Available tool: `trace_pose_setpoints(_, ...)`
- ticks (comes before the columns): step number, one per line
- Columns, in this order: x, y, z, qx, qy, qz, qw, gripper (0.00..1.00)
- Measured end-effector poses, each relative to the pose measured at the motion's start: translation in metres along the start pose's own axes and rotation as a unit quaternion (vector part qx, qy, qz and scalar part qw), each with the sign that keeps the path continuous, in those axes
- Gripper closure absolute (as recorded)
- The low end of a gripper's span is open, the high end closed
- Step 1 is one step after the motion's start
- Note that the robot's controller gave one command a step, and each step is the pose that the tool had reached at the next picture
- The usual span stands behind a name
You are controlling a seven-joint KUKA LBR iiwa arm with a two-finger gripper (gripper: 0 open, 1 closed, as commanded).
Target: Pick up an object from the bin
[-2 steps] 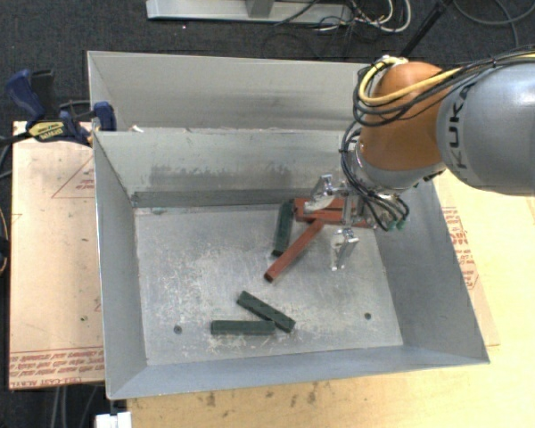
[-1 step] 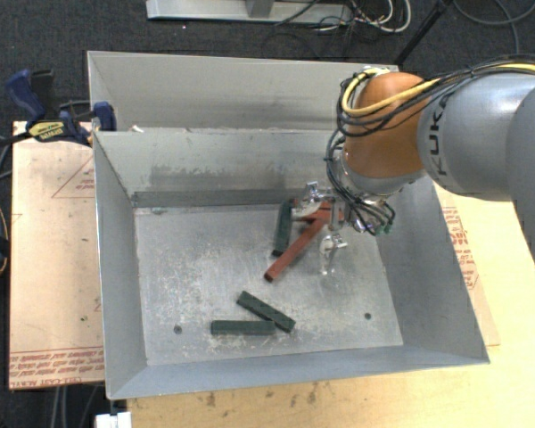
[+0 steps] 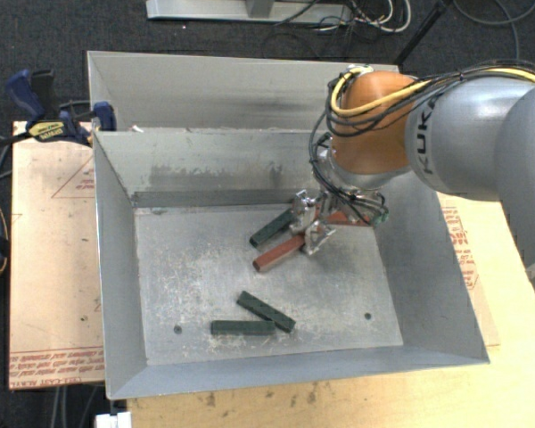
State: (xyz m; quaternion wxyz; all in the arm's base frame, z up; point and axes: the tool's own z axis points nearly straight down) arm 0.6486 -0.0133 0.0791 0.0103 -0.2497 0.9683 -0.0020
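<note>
Reddish-brown bar (image 3: 275, 255) lies slantwise on the bin (image 3: 160, 266) floor near the middle of the frame, its upper right end right at the gripper. Lower down and further left, a dark green bar (image 3: 242, 327) lies flat, with a second dark green bar (image 3: 268, 312) tilted and touching its right end. A third dark green bar (image 3: 271, 231) slants just above the reddish one. The gripper (image 3: 311, 229) is down at both bars' right ends; whether it is open or closed, or grips either bar, cannot be told. The orange wrist cover (image 3: 373, 123) and grey arm (image 3: 481, 141) fill the upper right.
</note>
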Motion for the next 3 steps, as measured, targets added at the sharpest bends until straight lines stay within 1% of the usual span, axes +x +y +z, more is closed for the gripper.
trace_pose_setpoints(2, 0.001, 0.001, -0.003, -0.001, 0.0016, 0.000, 1.0000, 1.00)
trace_pose_setpoints(3, 0.004, 0.003, -0.016, -0.005, 0.0083, 0.000, 1.0000, 1.00)
